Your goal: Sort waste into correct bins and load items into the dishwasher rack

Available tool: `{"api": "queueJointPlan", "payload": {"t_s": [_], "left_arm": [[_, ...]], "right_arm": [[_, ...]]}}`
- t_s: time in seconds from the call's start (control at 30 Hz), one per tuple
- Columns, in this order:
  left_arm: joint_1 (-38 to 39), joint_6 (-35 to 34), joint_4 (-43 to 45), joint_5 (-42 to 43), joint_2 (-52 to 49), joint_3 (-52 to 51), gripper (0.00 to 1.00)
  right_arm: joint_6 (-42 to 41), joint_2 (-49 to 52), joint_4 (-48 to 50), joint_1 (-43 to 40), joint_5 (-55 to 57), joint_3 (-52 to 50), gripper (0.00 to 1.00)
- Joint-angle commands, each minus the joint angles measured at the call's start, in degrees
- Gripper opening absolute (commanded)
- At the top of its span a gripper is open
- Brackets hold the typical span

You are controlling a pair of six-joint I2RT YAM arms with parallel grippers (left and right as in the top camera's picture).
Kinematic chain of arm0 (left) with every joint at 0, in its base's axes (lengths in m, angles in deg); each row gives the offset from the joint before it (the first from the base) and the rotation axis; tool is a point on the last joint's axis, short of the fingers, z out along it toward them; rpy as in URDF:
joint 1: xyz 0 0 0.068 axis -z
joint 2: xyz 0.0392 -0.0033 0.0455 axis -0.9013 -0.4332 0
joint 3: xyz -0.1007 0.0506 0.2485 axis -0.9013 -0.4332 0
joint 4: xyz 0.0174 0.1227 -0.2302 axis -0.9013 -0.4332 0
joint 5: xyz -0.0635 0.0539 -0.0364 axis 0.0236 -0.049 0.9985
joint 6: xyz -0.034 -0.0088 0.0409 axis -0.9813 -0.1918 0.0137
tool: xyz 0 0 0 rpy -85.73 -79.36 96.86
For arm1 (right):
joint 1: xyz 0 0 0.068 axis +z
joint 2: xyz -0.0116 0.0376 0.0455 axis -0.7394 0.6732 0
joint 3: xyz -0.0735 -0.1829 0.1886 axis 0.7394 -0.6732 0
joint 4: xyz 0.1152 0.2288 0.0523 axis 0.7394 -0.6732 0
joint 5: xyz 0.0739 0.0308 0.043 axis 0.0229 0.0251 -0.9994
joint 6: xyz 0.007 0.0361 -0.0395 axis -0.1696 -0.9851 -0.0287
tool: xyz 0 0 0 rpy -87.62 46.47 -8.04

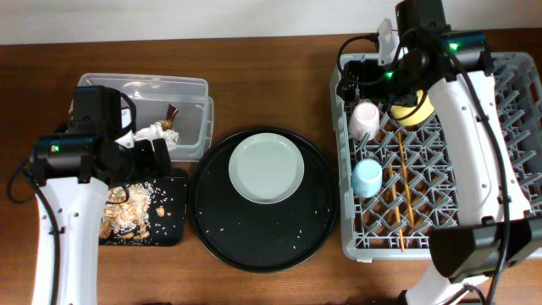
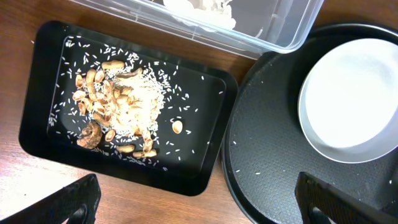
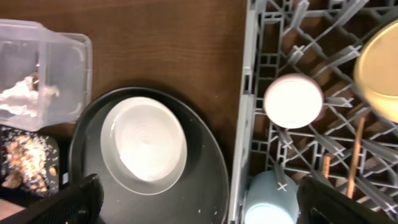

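The grey dishwasher rack (image 1: 508, 182) holds the pink cup (image 1: 365, 119), the light-blue cup (image 1: 367, 177), the yellow bowl (image 1: 415, 111) and the wooden chopsticks (image 1: 405, 182). The pale plate (image 1: 266, 167) lies on the round black tray (image 1: 262, 237). The clear tub (image 1: 188, 91) holds the white napkin (image 1: 151, 132) and the brown wrapper (image 1: 173, 113). The shallow black tray (image 2: 211, 93) holds food scraps and rice (image 2: 124, 102). My left gripper (image 2: 199, 205) is open and empty over the shallow black tray. My right gripper (image 3: 199, 199) is open and empty above the rack's left edge.
Loose rice grains lie scattered on the round black tray (image 2: 261, 124). The rack's left wall (image 3: 242, 112) stands between the round tray and the cups. The table's far edge meets a white wall behind the tub.
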Motion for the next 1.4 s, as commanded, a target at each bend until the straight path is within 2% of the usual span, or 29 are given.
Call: {"api": "queueJointPlan", "payload": {"t_s": [0.0, 0.33, 0.4, 0.47, 0.67, 0.77, 0.87, 1.0, 1.03, 1.1, 1.17, 1.3, 1.37], "left_arm": [[-0.1, 0.5, 0.0, -0.4, 0.1, 0.2, 0.99], [-0.1, 0.5, 0.0, -0.4, 0.1, 0.2, 1.0], [-0.1, 0.5, 0.0, -0.4, 0.1, 0.2, 0.99], [-0.1, 0.5, -0.1, -0.4, 0.1, 0.2, 0.99], [-0.1, 0.5, 0.0, -0.4, 0.1, 0.2, 0.99], [-0.1, 0.5, 0.0, -0.4, 0.1, 0.2, 0.99], [-0.1, 0.5, 0.0, -0.4, 0.1, 0.2, 0.99], [-0.1, 0.5, 0.0, -0.4, 0.1, 0.2, 0.99], [-0.1, 0.5, 0.0, -0.4, 0.1, 0.2, 0.99], [-0.1, 0.5, 0.0, -0.4, 0.1, 0.2, 1.0], [-0.1, 0.5, 0.0, -0.4, 0.1, 0.2, 0.99], [-0.1, 0.5, 0.0, -0.4, 0.1, 0.2, 0.99], [-0.1, 0.5, 0.0, -0.4, 0.1, 0.2, 0.99]], "right_arm": [[-0.3, -0.3, 0.2, 0.1, -1.8, 0.7, 0.98], [-0.2, 1.5, 0.2, 0.1, -1.4, 0.7, 0.98], [-0.2, -1.7, 0.2, 0.1, -1.4, 0.7, 0.98], [-0.2, -7.0, 0.2, 0.1, -1.4, 0.7, 0.98], [-0.2, -36.1, 0.4, 0.1, -1.1, 0.7, 0.98], [-0.2, -51.1, -0.3, 0.1, 4.3, 0.7, 0.98], [-0.2, -61.1, -5.4, 0.1, 8.8, 0.3, 0.98], [-0.5, -76.0, -7.5, 0.0, 8.7, -13.4, 0.98], [-0.5, -80.5, -5.7, 0.0, 8.8, -20.4, 0.98], [-0.4, -88.2, 3.2, 0.0, 9.2, -35.6, 0.98], [-0.4, -97.0, 24.2, -0.7, 9.2, -58.1, 0.98], [-0.4, -103.2, 71.6, -2.3, 9.2, -92.4, 0.98], [-0.5, -104.9, 84.1, -2.3, 11.6, -102.4, 0.98]]}}
